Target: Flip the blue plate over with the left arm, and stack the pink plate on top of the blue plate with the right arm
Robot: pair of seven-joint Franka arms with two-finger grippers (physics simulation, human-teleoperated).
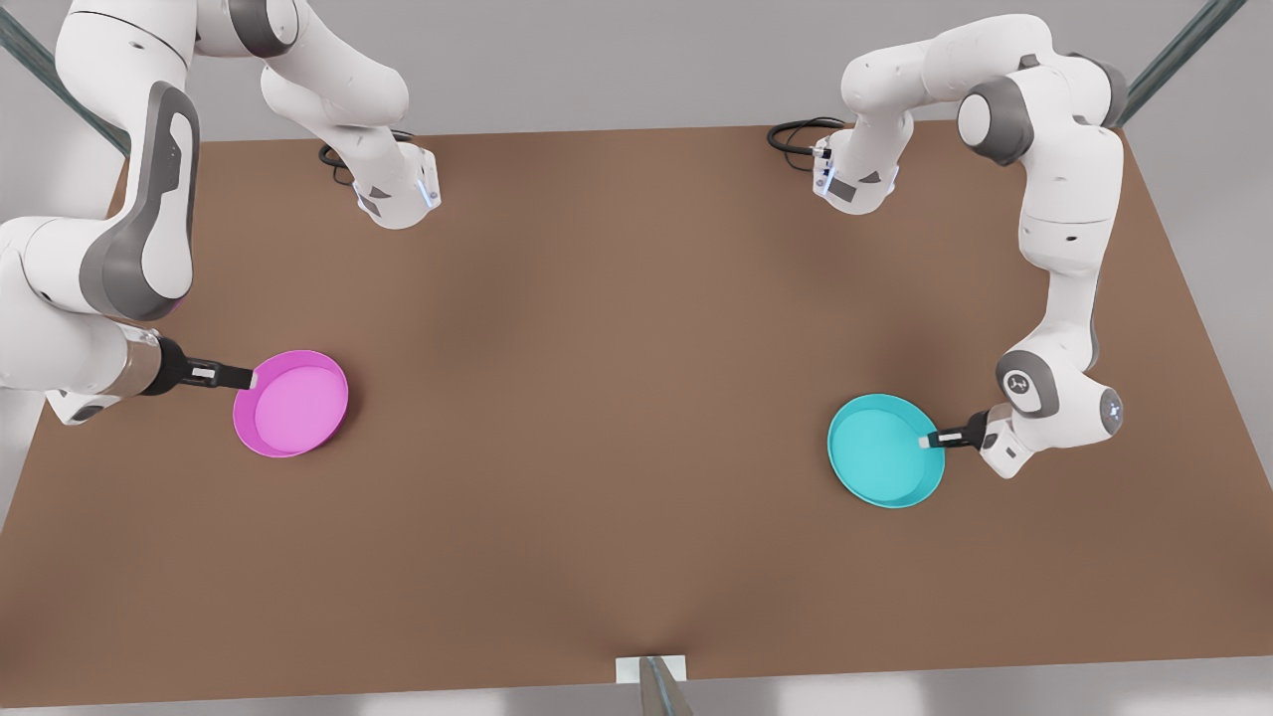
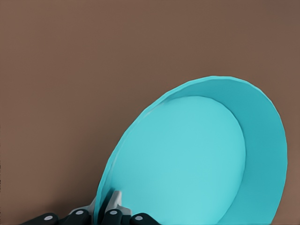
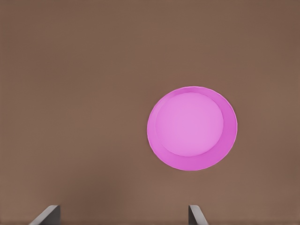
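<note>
We note a plain brown table (image 1: 636,398) with a matte, evenly lit top, pale grey surroundings beyond its edges, and dark diagonal struts (image 1: 1183,55) at both far corners.

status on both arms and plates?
Left gripper shut on blue plate rim, plate open side up. Right gripper open, by pink plate, not gripping. Table between plates unobstructed.

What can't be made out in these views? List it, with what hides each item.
Front view: whether the right gripper touches the round magenta-pink plastic plate; the overhead angle hides its height.
Left wrist view: the rim of the round turquoise plastic plate where the left gripper clamps it; its fingers cover it.
All views: both plates' undersides, turned away from the cameras.
</note>
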